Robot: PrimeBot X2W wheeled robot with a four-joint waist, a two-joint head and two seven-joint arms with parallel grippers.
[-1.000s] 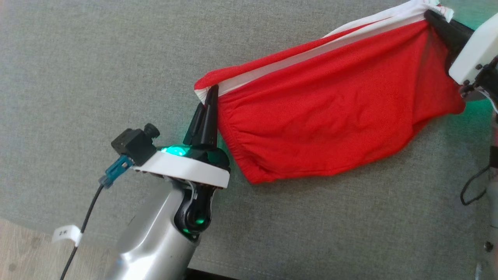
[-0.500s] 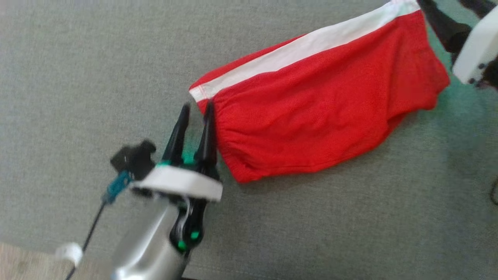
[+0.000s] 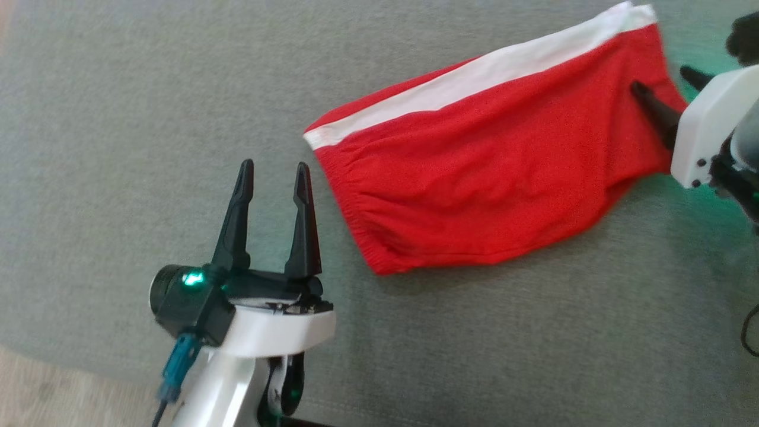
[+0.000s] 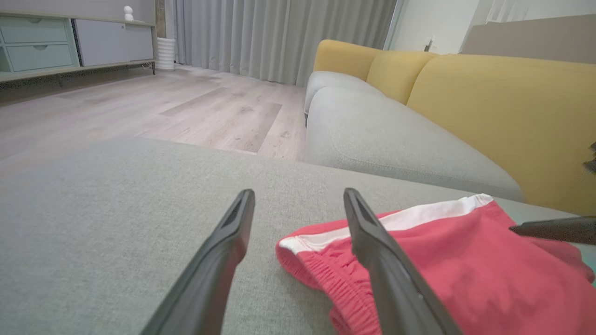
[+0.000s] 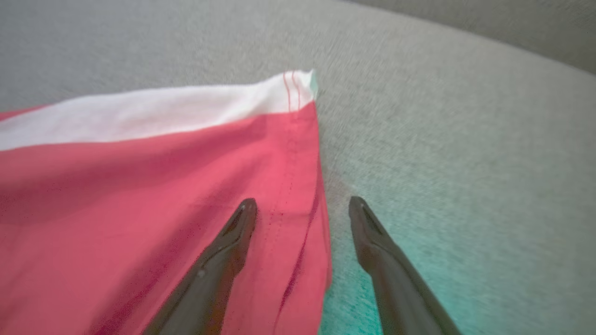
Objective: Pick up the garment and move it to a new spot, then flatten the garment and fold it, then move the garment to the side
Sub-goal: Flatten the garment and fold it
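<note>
The garment [image 3: 492, 172], red shorts with a white side stripe, lies spread on the grey cushion [image 3: 148, 107], elastic waistband at its lower left. My left gripper [image 3: 273, 169] stands open just left of the waistband corner, touching nothing. The left wrist view has the garment [image 4: 465, 270] behind the right finger of the left gripper [image 4: 299, 196]. My right gripper [image 3: 664, 80] is open at the garment's right hem, one finger above the cloth. In the right wrist view the right gripper [image 5: 302, 202] straddles the hem of the garment [image 5: 139, 195], holding nothing.
The grey cushion reaches in every direction around the garment; its front edge [image 3: 89, 373] meets wood floor at the lower left. A yellow sofa back [image 4: 503, 107] and another grey seat [image 4: 396, 139] lie beyond. A black cable [image 3: 748, 332] hangs at the right edge.
Both grippers have opened and let go of the garment, which dropped flat onto the cushion. The left gripper drew back to the lower left; the right pulled back along the hem.
</note>
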